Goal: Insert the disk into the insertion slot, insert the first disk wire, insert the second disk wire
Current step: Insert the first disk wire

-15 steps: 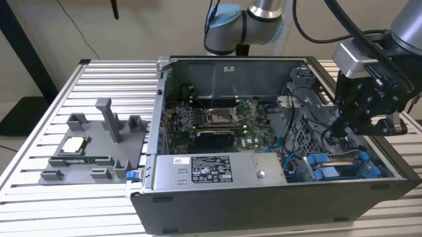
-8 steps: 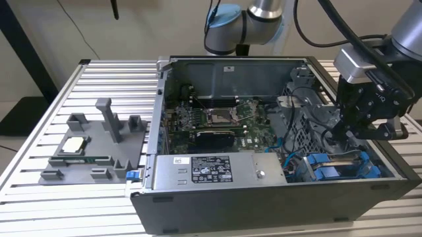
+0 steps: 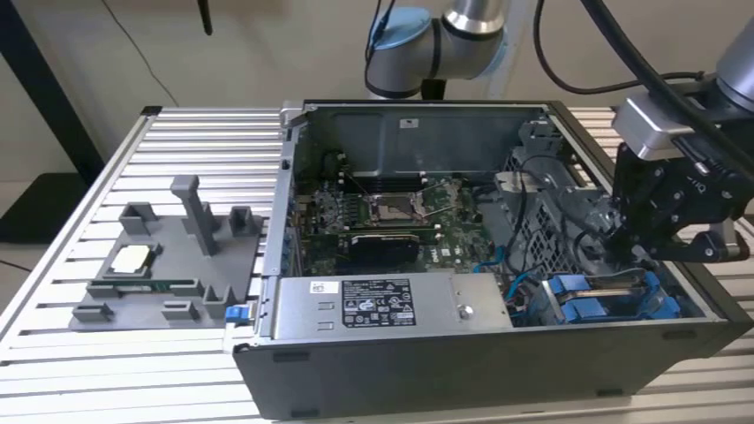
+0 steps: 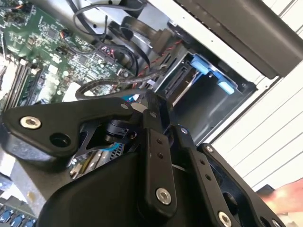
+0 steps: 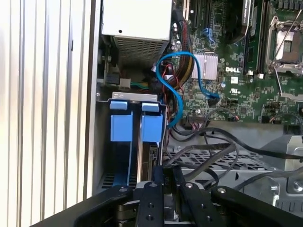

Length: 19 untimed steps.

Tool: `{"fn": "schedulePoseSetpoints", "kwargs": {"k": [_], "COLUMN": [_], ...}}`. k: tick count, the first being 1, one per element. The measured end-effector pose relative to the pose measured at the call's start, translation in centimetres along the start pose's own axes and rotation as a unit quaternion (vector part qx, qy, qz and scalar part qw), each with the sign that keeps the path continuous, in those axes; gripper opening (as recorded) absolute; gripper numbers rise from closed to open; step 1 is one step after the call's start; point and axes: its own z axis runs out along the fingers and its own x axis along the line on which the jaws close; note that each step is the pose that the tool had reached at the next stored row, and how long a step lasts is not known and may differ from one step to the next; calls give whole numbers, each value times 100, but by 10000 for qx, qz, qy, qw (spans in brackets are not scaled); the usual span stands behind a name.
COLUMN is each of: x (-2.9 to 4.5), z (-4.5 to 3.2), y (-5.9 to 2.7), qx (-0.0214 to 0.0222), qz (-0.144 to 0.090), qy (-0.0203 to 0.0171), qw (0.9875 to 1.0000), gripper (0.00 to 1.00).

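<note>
The open computer case (image 3: 495, 353) lies on the slatted table. At its corner on the exterior view's right is the insertion slot (image 5: 129, 156), a grey bay with blue rails. The disk (image 5: 152, 163) sits in it on edge behind its blue carrier tab (image 5: 151, 126); in the exterior view the blue carrier (image 3: 589, 296) shows under the arm. My gripper (image 3: 624, 256) hangs over the bay. In both wrist views its fingers (image 5: 151, 194) stand close together on the end of a black disk wire (image 5: 203, 151), right at the disk's end. The gripper tip (image 4: 142, 101) hovers beside the bay.
A grey power-supply box (image 3: 377, 305) with a sticker lies beside the bay. A blue cable (image 5: 182, 80) loops from the motherboard (image 5: 246, 71) past it. Loose black cables cross the perforated metal cage (image 5: 213, 163). A grey fixture (image 3: 177, 265) stands on the table on the exterior view's left.
</note>
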Motion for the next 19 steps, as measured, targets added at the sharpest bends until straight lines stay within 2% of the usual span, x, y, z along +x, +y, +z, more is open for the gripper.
{"fn": "schedulePoseSetpoints", "kwargs": {"k": [9, 14, 19], "x": [17, 24, 27], "z": [115, 164, 193], "y": [-93, -136, -149], "qx": [-4, 0, 18], "qz": [0, 46, 260], "qy": [82, 82, 84], "qw": [10000, 10000, 9996], "gripper": [19, 19, 19]}}
